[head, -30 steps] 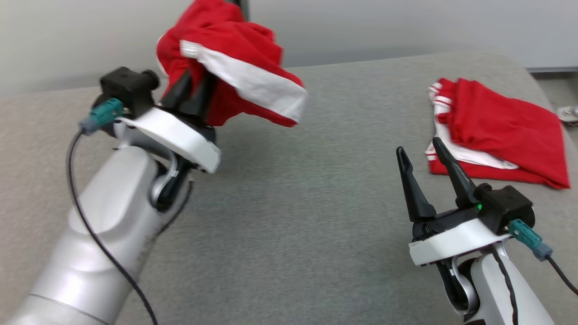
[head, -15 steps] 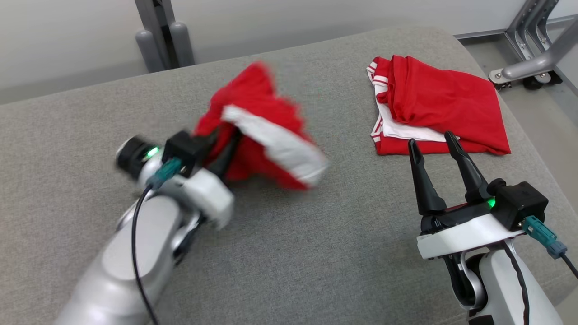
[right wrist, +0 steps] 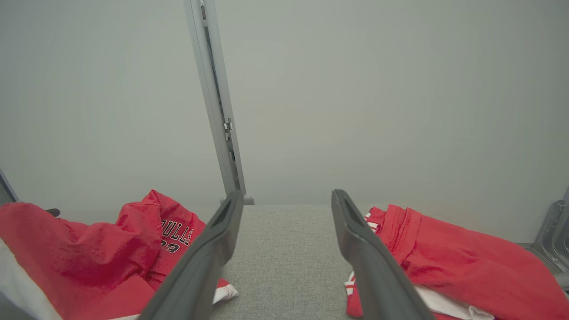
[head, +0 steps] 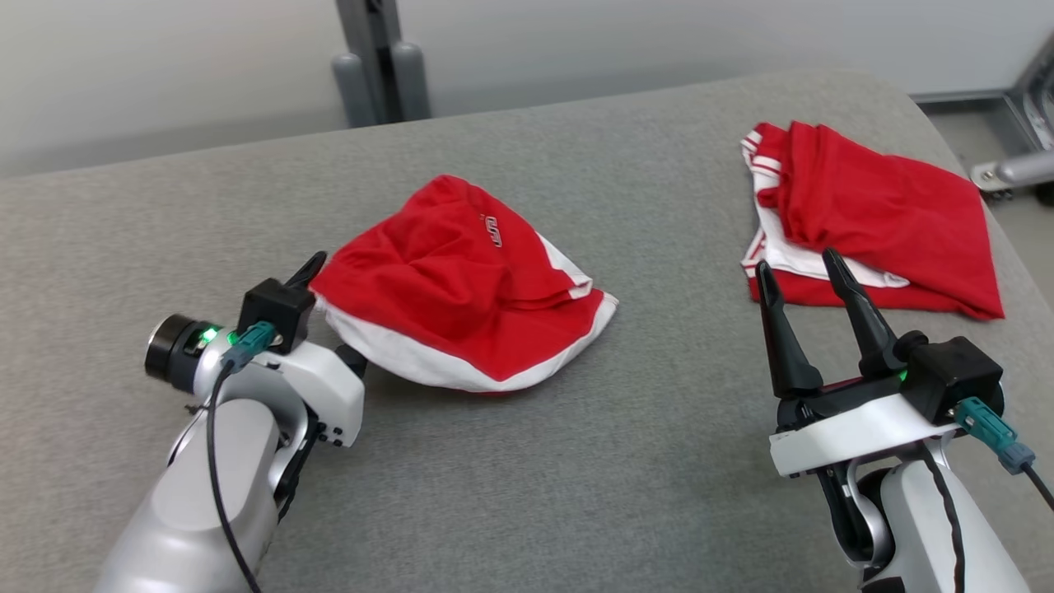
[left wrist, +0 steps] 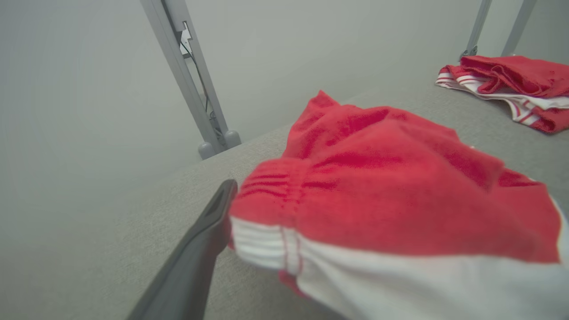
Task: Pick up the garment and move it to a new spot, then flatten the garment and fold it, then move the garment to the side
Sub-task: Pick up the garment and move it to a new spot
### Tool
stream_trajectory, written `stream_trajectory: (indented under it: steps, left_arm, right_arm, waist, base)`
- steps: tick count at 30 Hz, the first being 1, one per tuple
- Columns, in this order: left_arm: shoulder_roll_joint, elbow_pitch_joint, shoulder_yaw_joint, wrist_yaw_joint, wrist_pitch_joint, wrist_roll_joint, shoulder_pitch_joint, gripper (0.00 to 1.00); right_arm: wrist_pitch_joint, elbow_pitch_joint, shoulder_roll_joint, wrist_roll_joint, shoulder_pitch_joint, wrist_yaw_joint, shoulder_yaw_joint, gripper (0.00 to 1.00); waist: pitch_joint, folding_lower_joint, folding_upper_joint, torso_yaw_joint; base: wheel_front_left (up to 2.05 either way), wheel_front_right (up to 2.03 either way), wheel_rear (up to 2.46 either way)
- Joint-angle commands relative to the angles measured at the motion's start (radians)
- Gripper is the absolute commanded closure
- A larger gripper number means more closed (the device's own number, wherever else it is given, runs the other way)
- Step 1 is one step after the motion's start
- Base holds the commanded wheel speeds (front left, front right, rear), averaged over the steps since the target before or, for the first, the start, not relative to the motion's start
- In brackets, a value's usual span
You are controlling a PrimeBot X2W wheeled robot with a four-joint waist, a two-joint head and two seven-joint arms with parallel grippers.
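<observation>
Left end effector [head: 333, 309] lies low, jaws spread against the garment [head: 461, 288]; right end effector [head: 795, 263] level, open, empty.

A grey, woven-fabric worktop [head: 527, 478] with a rounded far corner stretched across the foreground under soft, even light. Behind it rose a plain pale wall [head: 165, 74], and a grey metal upright [head: 375, 49] stood at the worktop's far edge. At the far right, a metal frame foot [head: 1017, 169] rested on the grey floor [head: 967, 132].
</observation>
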Motion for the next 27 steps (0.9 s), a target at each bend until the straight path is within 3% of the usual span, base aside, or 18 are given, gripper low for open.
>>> stream_trajectory:
  steps: [1,14,27]
  left_arm:
    - [0.010,-0.010,0.027,0.007,-0.005,-0.001,0.029,0.00]
    - [0.057,0.015,0.064,0.003,-0.004,0.033,0.120,0.00]
    - [0.091,-0.004,0.084,0.020,-0.004,0.043,0.194,0.00]
  right_arm:
    - [-0.001,0.003,-0.007,-0.012,0.016,0.000,-0.006,0.00]
    - [-0.001,0.023,-0.007,-0.037,0.059,0.000,-0.037,0.00]
    - [-0.001,0.021,-0.007,-0.033,0.084,0.000,-0.052,0.00]
  waist:
    - [-0.037,0.0000,0.0000,0.045]
    - [-0.131,0.0000,0.0000,0.147]
    - [-0.173,0.0000,0.0000,0.192]
  base:
    - [0.00,0.00,0.00]
    - [0.00,0.00,0.00]
    - [0.00,0.00,0.00]
